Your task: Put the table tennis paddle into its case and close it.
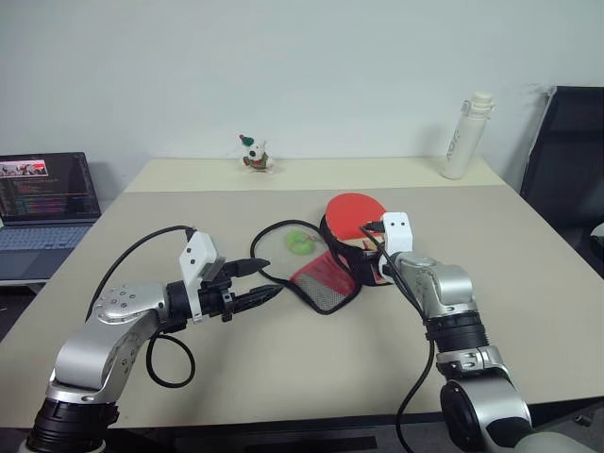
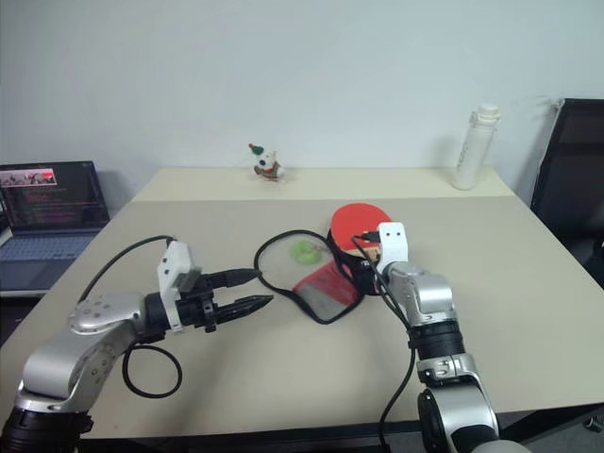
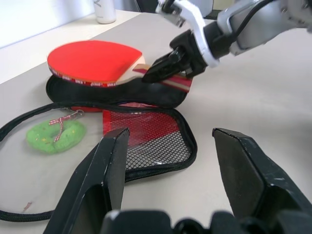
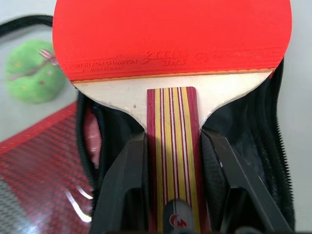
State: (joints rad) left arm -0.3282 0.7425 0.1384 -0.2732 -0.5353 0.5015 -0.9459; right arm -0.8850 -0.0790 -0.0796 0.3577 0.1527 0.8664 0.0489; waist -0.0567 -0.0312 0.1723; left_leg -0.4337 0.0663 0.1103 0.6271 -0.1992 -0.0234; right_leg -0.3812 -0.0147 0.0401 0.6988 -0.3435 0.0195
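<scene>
The table tennis paddle (image 1: 351, 209), red face up, lies over the black half of the case (image 3: 73, 92), which is spread open mid-table. The case's red mesh flap (image 1: 321, 279) is folded toward me, and its green fuzzy charm (image 1: 301, 243) sits beside it. My right gripper (image 4: 173, 139) is shut on the paddle's striped wooden handle (image 4: 171, 122), one finger on each side. My left gripper (image 1: 272, 278) hovers open to the left of the mesh flap, with nothing between its fingers (image 3: 109, 161).
The case's black zip edge (image 1: 267, 232) loops out on the table left of the charm. A white bottle (image 1: 466, 135) and a small toy figure (image 1: 253, 154) stand at the far edge. A laptop (image 1: 42, 198) sits off to the left, a dark chair (image 1: 566, 151) to the right.
</scene>
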